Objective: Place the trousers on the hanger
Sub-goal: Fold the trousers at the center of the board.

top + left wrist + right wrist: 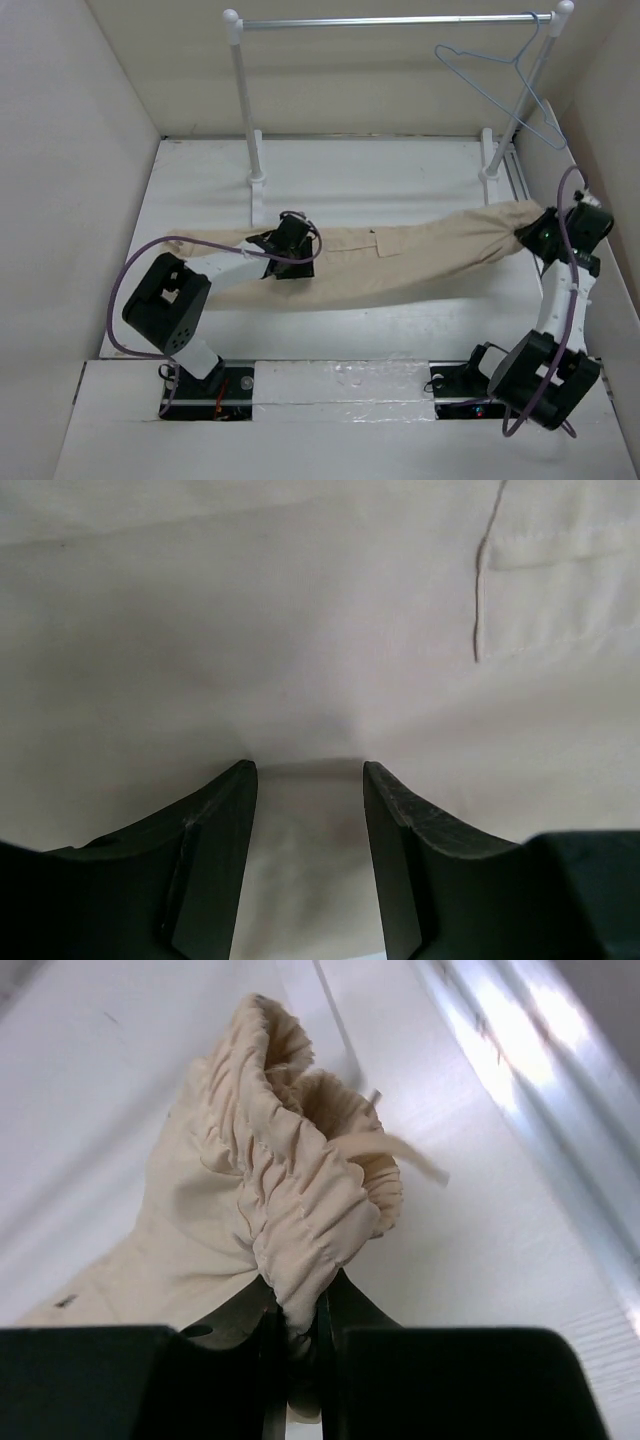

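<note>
The beige trousers (400,260) lie stretched across the white table from left to right. My left gripper (285,258) is over their left part. In the left wrist view it (308,770) is open, fingertips down on the cloth (300,630) with fabric between them and a pocket seam (480,600) beyond. My right gripper (528,235) is shut on the gathered elastic end of the trousers (290,1190) and holds it a little above the table; in its own view it (300,1310) pinches the bunch. The pale blue wire hanger (505,75) hangs from the rack bar at the far right.
A rack with white posts (245,110) and a silver bar (380,20) stands at the back. Pale walls close in on the left, back and right. A white rail (520,1050) runs along the right edge. A raised ledge (340,385) lies in front by the arm bases.
</note>
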You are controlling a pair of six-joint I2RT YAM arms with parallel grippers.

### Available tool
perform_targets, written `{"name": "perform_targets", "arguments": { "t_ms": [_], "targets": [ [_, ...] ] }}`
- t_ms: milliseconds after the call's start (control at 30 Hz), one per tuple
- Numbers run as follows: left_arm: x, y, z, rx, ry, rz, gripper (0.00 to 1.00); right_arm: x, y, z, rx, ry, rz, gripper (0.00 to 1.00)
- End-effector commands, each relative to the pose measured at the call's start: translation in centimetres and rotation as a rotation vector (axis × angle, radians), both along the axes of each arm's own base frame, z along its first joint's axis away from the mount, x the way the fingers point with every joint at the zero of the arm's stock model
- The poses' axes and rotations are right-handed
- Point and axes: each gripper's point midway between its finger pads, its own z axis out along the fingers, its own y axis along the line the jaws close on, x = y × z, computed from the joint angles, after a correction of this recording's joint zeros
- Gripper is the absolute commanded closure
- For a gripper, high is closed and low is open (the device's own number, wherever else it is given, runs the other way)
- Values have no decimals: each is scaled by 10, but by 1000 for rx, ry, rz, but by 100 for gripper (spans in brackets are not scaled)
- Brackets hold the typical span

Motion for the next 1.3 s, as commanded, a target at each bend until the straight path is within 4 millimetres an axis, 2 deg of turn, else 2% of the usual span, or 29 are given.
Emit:
{"name": "perform_targets", "arguments": {
  "t_ms": [0, 33, 100, 167, 200, 300, 333, 400, 433, 467, 500, 533, 567, 600, 633, 733, 767, 800, 867, 900, 933, 967, 1000, 1033, 1067, 1100, 1133, 1167, 1267],
  "targets": [
    [-15, -34, 1, -20, 32, -101, 56, 4, -19, 111, -230, -153, -4, 100],
    [-17, -53, 5, -56, 48, -140, 56, 6, -19, 143, -282, -195, 23, 100],
    [-31, -80, 9, -78, 61, -222, 56, 0, -15, 155, -291, -179, 40, 100],
    [-28, -111, 20, -102, 44, -270, 56, -3, -8, 181, -343, -219, 49, 100],
    [-39, -128, 23, -117, 55, -315, 56, -3, -3, 184, -348, -225, 62, 100],
    [-45, -171, 36, -146, 48, -376, 54, 1, 23, 196, -368, -248, 144, 100],
    [-34, -186, 50, -168, 23, -367, 54, 3, 32, 196, -360, -259, 180, 100],
    [-27, -188, 62, -158, 8, -341, 53, 10, 60, 193, -341, -280, 277, 100],
    [0, -176, 101, -205, -71, -274, 53, 15, 96, 191, -306, -305, 392, 100],
    [2, -175, 101, -198, -77, -267, 53, 16, 97, 192, -307, -306, 393, 100],
    [11, -163, 133, -240, -133, -238, 53, 17, 104, 192, -302, -308, 392, 100],
    [35, -138, 149, -249, -170, -169, 53, 20, 117, 192, -293, -319, 415, 100],
    [44, -120, 164, -258, -198, -133, 52, 23, 146, 194, -277, -345, 490, 100],
    [51, -99, 194, -288, -258, -97, 52, 26, 158, 192, -252, -342, 494, 100],
    [77, -58, 208, -259, -312, 0, 52, 27, 174, 191, -233, -348, 521, 100],
    [88, 5, 254, -269, -412, 111, 51, 34, 232, 191, -191, -360, 612, 100],
    [94, 56, 280, -267, -487, 215, 50, 32, 276, 201, -166, -393, 685, 100],
    [94, 56, 280, -267, -488, 216, 50, 34, 271, 201, -180, -391, 658, 100],
    [99, 95, 295, -274, -531, 292, 50, 41, 303, 199, -165, -384, 701, 100],
    [96, 108, 307, -277, -566, 319, 50, 34, 329, 202, -155, -393, 747, 100],
    [96, 119, 311, -268, -582, 342, 50, 39, 349, 205, -150, -391, 771, 100],
    [98, 141, 317, -222, -621, 414, 50, 38, 365, 206, -146, -394, 798, 100],
    [95, 151, 327, -199, -657, 437, 49, 37, 380, 207, -142, -399, 817, 100],
    [94, 159, 333, -185, -677, 460, 49, 26, 409, 220, -119, -427, 877, 100],
    [93, 167, 338, -177, -692, 477, 48, 31, 433, 201, -126, -384, 920, 100],
    [92, 174, 350, -176, -719, 495, 48, 26, 451, 199, -120, -378, 964, 100],
    [92, 177, 356, -166, -732, 510, 48, 13, 479, 208, -103, -402, 1024, 100],
    [91, 182, 361, -147, -743, 527, 48, 13, 503, 186, -117, -360, 1065, 100],
    [91, 186, 376, -148, -775, 542, 47, -11, 558, 175, -101, -353, 1183, 100]
  ]
}}
